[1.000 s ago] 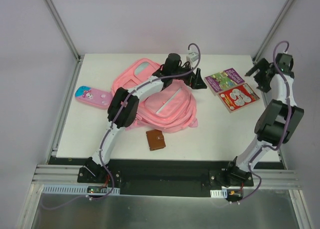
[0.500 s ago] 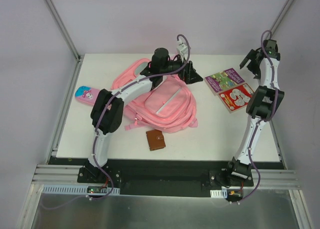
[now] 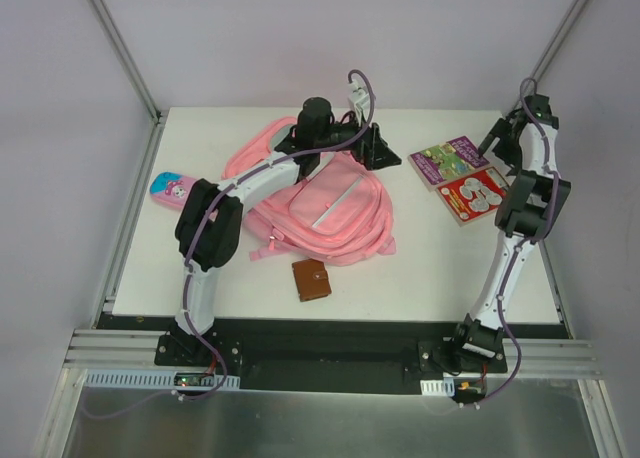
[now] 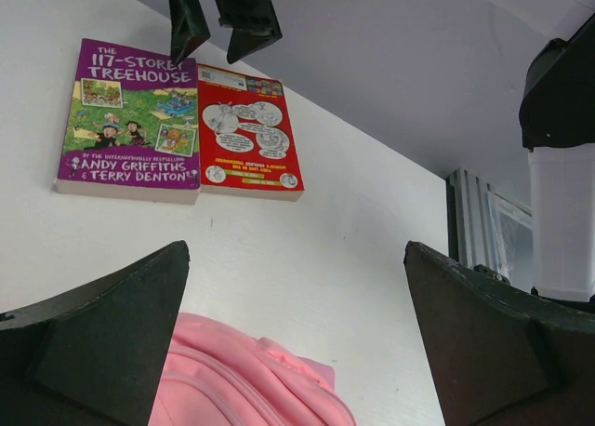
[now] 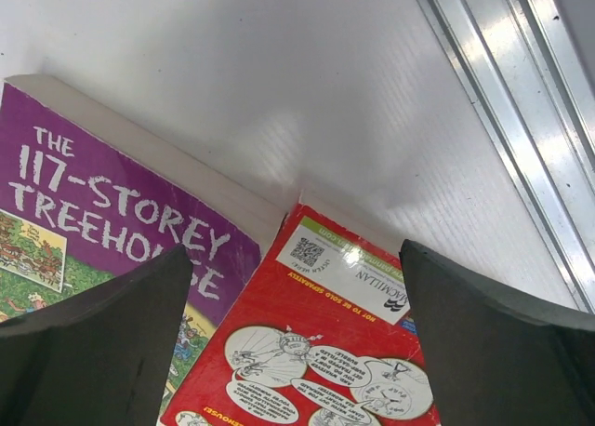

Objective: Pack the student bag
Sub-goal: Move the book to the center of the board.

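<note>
Student bag (image 3: 340,218): soft pink fabric backpack lying flat in the middle of the table, towards the far side. It has a rounded outline and a padded front pocket crossed by a pale, shiny strip. Looped straps bunch along its near and right edges.
Left gripper (image 3: 375,145): hangs at the bag's far right corner, pointing towards the books. Its two matte black, wedge-shaped fingers (image 4: 102,352) are spread fully apart with nothing between them. In the wrist view, folded pink fabric lies below the gap.
Right gripper (image 3: 497,138): hangs over the far edge of the books. Its blunt black fingers (image 5: 493,342) are as wide apart as the left one's and grip nothing.
Purple book (image 3: 448,158): glossy paperback titled "The 117-Storey Treehouse", lying flat to the right of the bag.
Red book (image 3: 478,195): thin glossy paperback with white cartoon ovals and a QR label. It lies edge to edge with the purple book.
Wallet (image 3: 311,279): small, brown, square and leather-like, with a tab closure. It lies just beside the bag's near edge.
Pencil case (image 3: 180,191): small pink oblong with rounded ends and a cartoon print. It lies to the left of the bag, near the table's left edge.
Table (image 3: 430,268): smooth, matte white board.
Rail (image 5: 521,91): ribbed aluminium strip along the table's right edge.
</note>
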